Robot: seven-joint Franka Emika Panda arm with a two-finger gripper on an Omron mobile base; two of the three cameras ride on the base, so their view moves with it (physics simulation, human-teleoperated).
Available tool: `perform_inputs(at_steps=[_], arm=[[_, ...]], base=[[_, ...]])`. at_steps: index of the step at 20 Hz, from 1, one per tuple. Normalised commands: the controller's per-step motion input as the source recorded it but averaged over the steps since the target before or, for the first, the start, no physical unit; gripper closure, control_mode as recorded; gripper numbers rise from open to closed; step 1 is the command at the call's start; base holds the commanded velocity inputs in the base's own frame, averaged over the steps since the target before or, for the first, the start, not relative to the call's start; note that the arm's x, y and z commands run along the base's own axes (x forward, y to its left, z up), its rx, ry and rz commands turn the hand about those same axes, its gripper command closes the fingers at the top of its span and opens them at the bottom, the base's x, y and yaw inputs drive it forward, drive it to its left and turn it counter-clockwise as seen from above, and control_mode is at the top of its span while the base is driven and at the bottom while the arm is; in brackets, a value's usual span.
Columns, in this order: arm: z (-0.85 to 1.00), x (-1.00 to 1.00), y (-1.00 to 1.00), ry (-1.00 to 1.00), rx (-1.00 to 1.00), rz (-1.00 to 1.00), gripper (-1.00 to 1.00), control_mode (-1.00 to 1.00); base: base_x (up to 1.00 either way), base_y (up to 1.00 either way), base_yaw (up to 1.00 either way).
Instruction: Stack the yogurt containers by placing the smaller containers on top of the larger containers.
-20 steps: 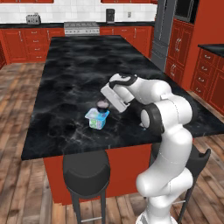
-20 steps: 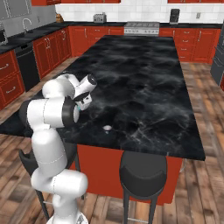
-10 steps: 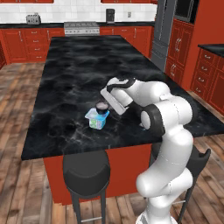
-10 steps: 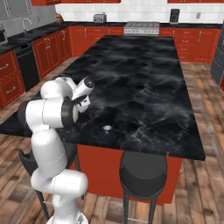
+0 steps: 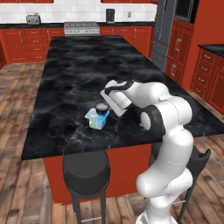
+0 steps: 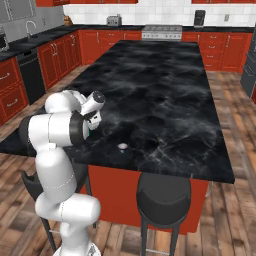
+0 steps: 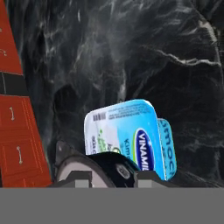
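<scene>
The larger container, a square tub (image 5: 96,119) with a light-blue top and white sides, stands near the front edge of the black island counter (image 5: 78,65). My gripper (image 5: 105,107) is shut on one smaller container, a dark round cup (image 5: 102,106) with a pale top, held just over the tub's far rim; I cannot tell whether the two touch. In the hand view the dark cup (image 7: 111,165) sits between my fingertips, with the tub's blue lid (image 7: 127,131) right beyond it. Another small pale-topped cup (image 6: 122,146) rests alone on the counter.
A black bar stool (image 5: 86,173) stands under the counter's front edge, directly below the tub. My white forearm (image 5: 144,94) lies across the counter to the right of the tub. Red cabinets and a steel stove (image 5: 82,27) line the back wall.
The hand has eased slightly lower over the tub, and its fingers have closed a touch more on the cup. The tub and the loose cup have not moved.
</scene>
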Motion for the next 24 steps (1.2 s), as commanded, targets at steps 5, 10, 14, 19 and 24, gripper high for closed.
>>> perform_inputs(at_steps=[5, 10, 14, 19, 24], arm=[[-0.06, 0.0, 0.03, 0.0, 0.0, -0.07, 1.0, -1.0], [-0.18, 0.0, 0.03, 0.0, 0.0, -0.07, 1.0, -1.0], [-0.21, 0.0, 0.07, 0.0, 0.0, -0.06, 1.0, -1.0], [-0.16, 0.06, 0.04, 0.0, 0.0, -0.05, 1.0, -1.0], [-0.14, 0.11, 0.07, 0.0, 0.0, -0.05, 1.0, -1.0]], base=[[0.0, 0.0, 0.0], [0.0, 0.0, 0.0], [0.0, 0.0, 0.0], [0.0, 0.0, 0.0], [0.0, 0.0, 0.0]])
